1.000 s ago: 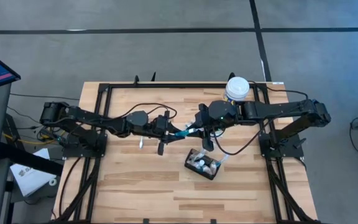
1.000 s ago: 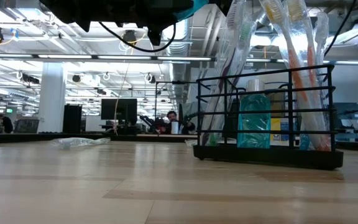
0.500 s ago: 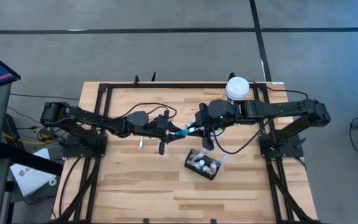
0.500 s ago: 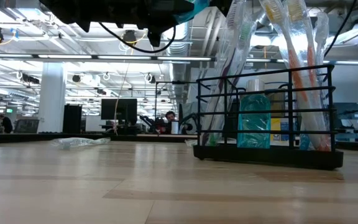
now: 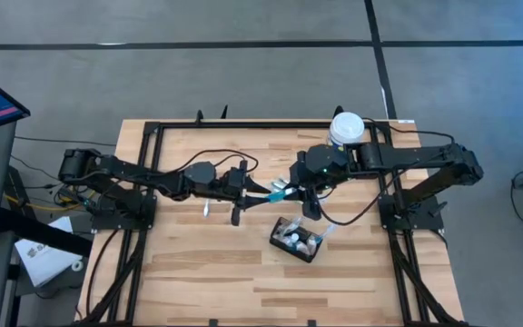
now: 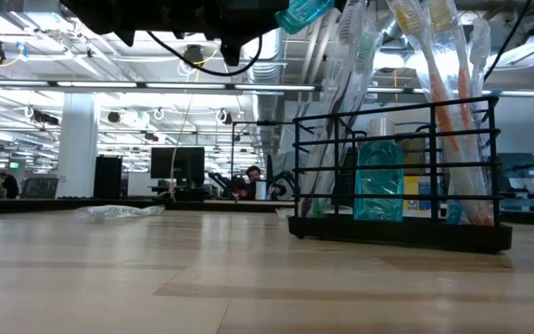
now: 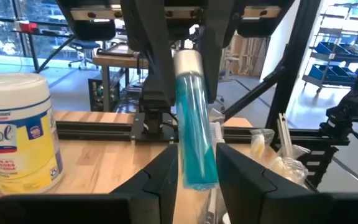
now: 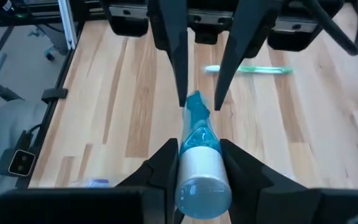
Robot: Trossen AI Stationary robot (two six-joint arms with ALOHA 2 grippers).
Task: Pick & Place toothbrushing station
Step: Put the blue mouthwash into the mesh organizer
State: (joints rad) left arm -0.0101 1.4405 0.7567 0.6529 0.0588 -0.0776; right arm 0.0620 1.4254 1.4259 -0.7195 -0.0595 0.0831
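station [image 5: 296,241] contents indistinct, tube [image 8: 199,146] end cropped

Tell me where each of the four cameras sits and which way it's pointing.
High: overhead, straight down on the table; both arms show.
Low: tabletop height, level toward the toothbrushing station; arms overhead.
Left wrist: on the left arm, past the left tool's fingers to the teal tube.
Right wrist: on the right arm, past the right tool's fingers.
Shared: both wrist views see that tube, opposite ends.
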